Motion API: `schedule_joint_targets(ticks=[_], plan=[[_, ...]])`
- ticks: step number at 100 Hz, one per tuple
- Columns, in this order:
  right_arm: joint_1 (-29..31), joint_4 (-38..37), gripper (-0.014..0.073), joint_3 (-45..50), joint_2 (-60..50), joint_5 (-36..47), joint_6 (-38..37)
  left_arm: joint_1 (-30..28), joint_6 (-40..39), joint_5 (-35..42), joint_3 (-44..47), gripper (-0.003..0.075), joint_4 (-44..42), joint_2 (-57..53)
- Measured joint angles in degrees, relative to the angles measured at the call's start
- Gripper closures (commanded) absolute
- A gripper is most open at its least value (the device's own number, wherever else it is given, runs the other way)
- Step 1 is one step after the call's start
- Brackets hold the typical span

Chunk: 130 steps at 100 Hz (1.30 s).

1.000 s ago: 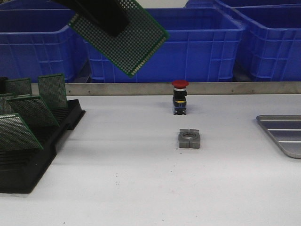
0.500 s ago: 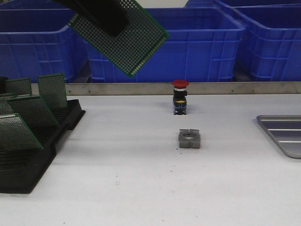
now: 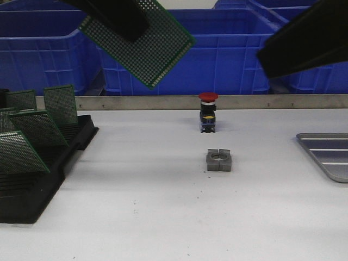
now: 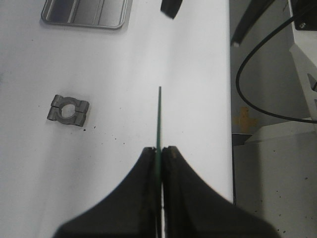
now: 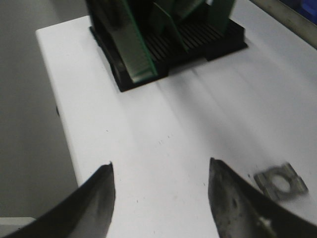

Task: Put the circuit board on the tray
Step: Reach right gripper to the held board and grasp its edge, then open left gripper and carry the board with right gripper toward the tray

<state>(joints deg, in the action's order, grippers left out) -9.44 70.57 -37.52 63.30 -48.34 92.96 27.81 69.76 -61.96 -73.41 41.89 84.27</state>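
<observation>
Up high on the left side, the left hand [image 4: 159, 151] is clamped on a green circuit board [image 3: 142, 44], holding it tilted in the air above the table [image 3: 163, 217], in front of the blue bins [image 3: 228, 49]. From the left wrist camera the board shows edge-on as a thin green line pinched between the two dark fingers [image 4: 143, 173], well clear of the white surface below.

Over on the right, the right hand [image 5: 161, 173] hangs above the table with its two fingers spread wide and nothing between them. In the front view only a big dark, blurred shape shows in the upper right corner, probably that arm.

Down on the table, the tray [image 3: 329, 155] sits at the far right edge, grey metal with pale ribs, only partly in frame; what shows of it holds nothing. It is well apart from the held board.

Centre table, a small grey metal clamp block [image 3: 219, 160] lies flat, and just behind it stands a red-capped push button [image 3: 207, 111]. At the left, a black slotted rack [image 3: 38, 179] carries several more green boards [image 3: 32, 130] leaning in its slots.
</observation>
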Motion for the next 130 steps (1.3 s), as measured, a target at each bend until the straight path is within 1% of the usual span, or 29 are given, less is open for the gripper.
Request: schedule_joint_targets(ticks=[9, 22, 37, 42, 47, 52, 64, 71, 76, 79, 86, 90, 93, 105, 112, 119, 130], plan=[[-3.4, 1.4, 0.015, -2.8, 4.4, 0.0, 3.0, 0.0, 0.0, 0.0, 0.0, 0.0737, 0.0, 0.0], [-7.6, 1.9, 0.015, -7.7, 10.5, 0.1, 4.0, 0.0, 0.0, 0.0, 0.0, 0.0737, 0.0, 0.0], [-10.5, 2.1, 0.015, -12.9, 16.6, 0.2, 4.2, 0.0, 0.0, 0.0, 0.0, 0.0737, 0.0, 0.0], [-11.1, 2.1, 0.0162, -14.3, 18.0, -0.4, 4.2, 0.0, 0.0, 0.0, 0.0, 0.0737, 0.0, 0.0], [-11.2, 2.2, 0.0205, -15.4, 19.1, -1.1, 4.2, 0.0, 0.0, 0.0, 0.0, 0.0737, 0.0, 0.0], [-11.3, 2.3, 0.0276, -16.1, 19.6, -1.7, 4.2, 0.0, 0.0, 0.0, 0.0, 0.0737, 0.0, 0.0], [-11.3, 2.3, 0.05, -16.8, 19.9, -2.4, 4.2, 0.0, 0.0, 0.0, 0.0, 0.0737, 0.0, 0.0], [-11.3, 2.4, 0.0603, -16.9, 19.9, -2.8, 4.2, 0.0, 0.0, 0.3, 0.0, 0.0736, 0.0, 0.0], [-11.3, 2.4, 0.0659, -16.9, 19.9, -3.1, 4.3, 0.0, 0.0, 0.4, 0.0, 0.0734, 0.0, 0.0], [-11.3, 2.2, 0.0664, -16.9, 19.9, -3.4, 4.6, 0.0, 0.0, 0.4, 0.0, 0.073, 0.0, 0.0], [-11.4, 1.7, 0.0661, -16.9, 19.9, -4.1, 5.3, 0.0, 0.0, 0.0, 0.0, 0.0683, -0.1, 0.0], [-11.5, 1.6, 0.0661, -16.9, 19.9, -4.4, 5.4, 0.0, 0.1, 0.0, 0.0, 0.0627, -0.1, 0.0], [-11.5, 1.6, 0.0662, -16.9, 19.9, -4.5, 5.4, 0.0, 0.1, 0.1, 0.0, 0.058, -0.1, 0.0], [-11.5, 1.9, 0.0662, -16.9, 19.9, -4.9, 4.8, 0.0, 0.1, 0.4, 0.0, 0.0319, 0.0, 0.0], [-11.5, 1.5, 0.0662, -16.9, 19.9, -5.9, 3.6, 0.0, 0.1, 0.6, 0.0, 0.0216, 0.0, 0.0], [-11.5, -0.5, 0.0662, -16.9, 19.9, -7.1, 0.8, 0.0, 0.1, 1.3, 0.0, 0.0176, 0.0, 0.0], [-11.2, -5.6, 0.0662, -16.9, 19.9, -7.9, -6.7, 0.0, 0.1, 2.1, 0.0, 0.0183, 0.0, 0.0]])
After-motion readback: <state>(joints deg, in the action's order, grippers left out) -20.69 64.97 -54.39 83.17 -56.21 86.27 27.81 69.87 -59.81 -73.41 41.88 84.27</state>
